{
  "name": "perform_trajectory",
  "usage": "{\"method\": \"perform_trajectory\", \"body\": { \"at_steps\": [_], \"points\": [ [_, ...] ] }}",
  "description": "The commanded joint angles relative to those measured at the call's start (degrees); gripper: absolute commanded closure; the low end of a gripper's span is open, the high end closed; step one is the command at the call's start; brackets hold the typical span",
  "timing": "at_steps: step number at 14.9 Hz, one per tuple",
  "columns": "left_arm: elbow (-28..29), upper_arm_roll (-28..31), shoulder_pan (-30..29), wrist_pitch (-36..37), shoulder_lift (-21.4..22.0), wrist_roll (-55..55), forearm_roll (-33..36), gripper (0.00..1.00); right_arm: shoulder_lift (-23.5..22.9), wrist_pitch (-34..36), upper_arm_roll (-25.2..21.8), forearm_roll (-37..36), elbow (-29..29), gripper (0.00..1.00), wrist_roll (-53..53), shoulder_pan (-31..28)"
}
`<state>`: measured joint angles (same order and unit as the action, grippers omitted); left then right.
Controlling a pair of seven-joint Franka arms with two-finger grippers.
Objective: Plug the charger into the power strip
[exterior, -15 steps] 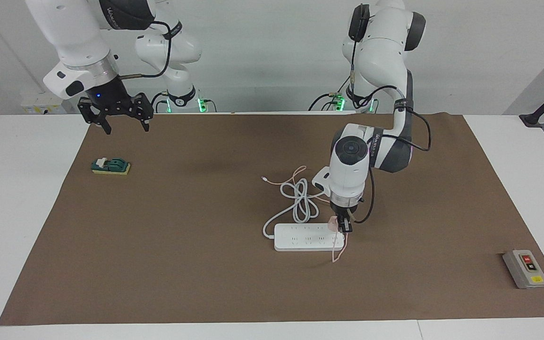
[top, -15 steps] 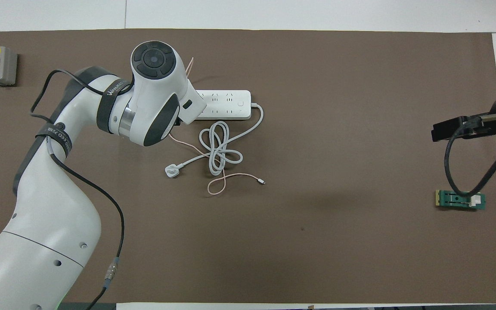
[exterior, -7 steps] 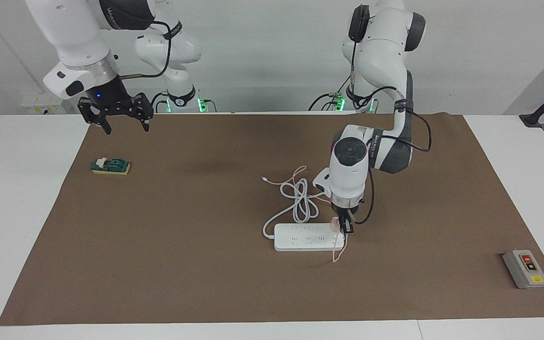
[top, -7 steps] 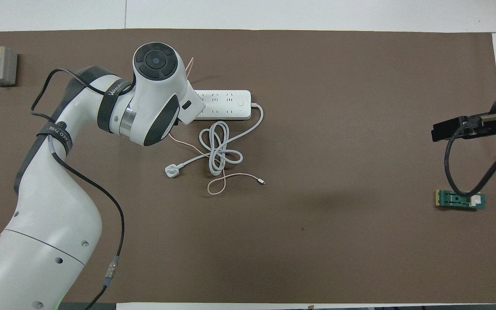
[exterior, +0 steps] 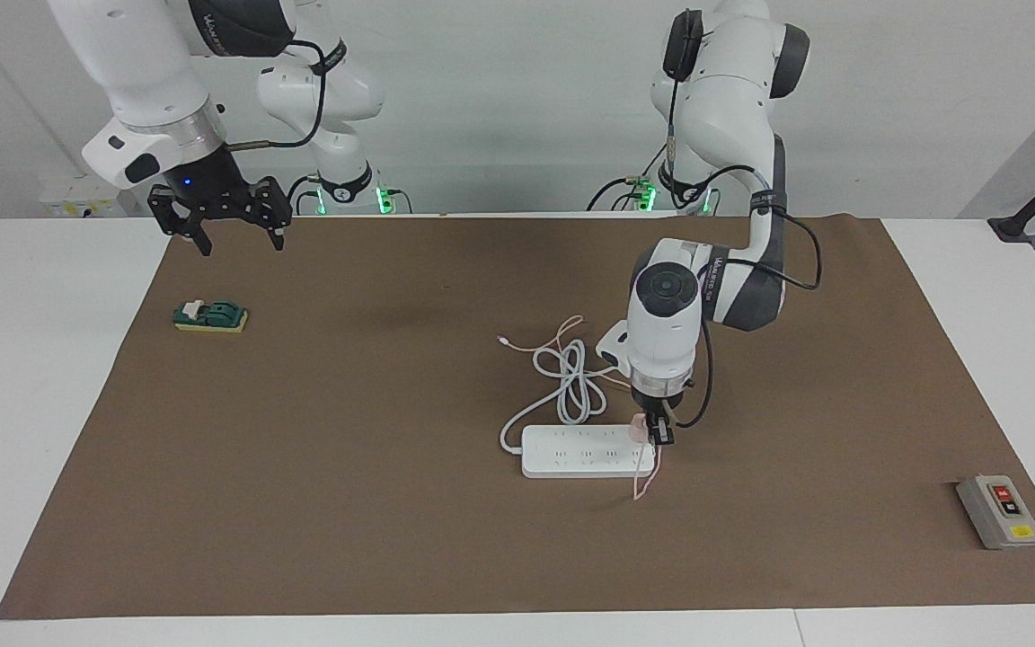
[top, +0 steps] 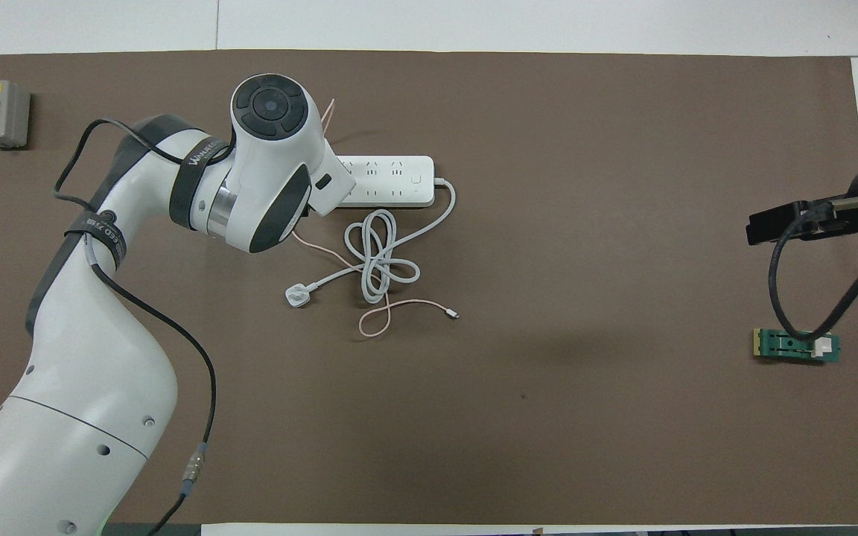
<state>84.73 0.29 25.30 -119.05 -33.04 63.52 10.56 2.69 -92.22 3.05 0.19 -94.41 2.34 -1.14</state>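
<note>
The right tool (exterior: 234, 235) waits, fingers spread and empty, above the brown-matted worktop (exterior: 347, 503), while the left tool (exterior: 659, 434) stands clamped on the small pale-pink cube charger (exterior: 636, 427) over the long white power strip's (exterior: 585, 452) end socket.

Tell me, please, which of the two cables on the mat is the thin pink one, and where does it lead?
The thin pink cable belongs to the charger held by the left gripper over the power strip; the thick white cord runs from the strip itself.
</note>
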Motion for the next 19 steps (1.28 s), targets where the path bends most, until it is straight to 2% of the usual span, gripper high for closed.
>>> {"method": "perform_trajectory", "body": {
  "at_steps": [1,4,19],
  "points": [
    [1.32,0.50,1.06,-1.10,-0.27,-1.47,0.07,1.00,0.74,-0.07,0.64,-0.80,-0.43,0.00,-0.76,-0.44],
    [3.07,0.59,1.85,-0.57,0.43,-2.00,0.07,1.00,0.74,-0.07,0.64,-0.80,-0.43,0.00,-0.76,-0.53],
    [4.57,0.59,1.41,1.80,1.22,-2.70,0.60,1.00,0.74,-0.07,0.64,-0.80,-0.43,0.00,-0.67,-0.53]
  ]
}}
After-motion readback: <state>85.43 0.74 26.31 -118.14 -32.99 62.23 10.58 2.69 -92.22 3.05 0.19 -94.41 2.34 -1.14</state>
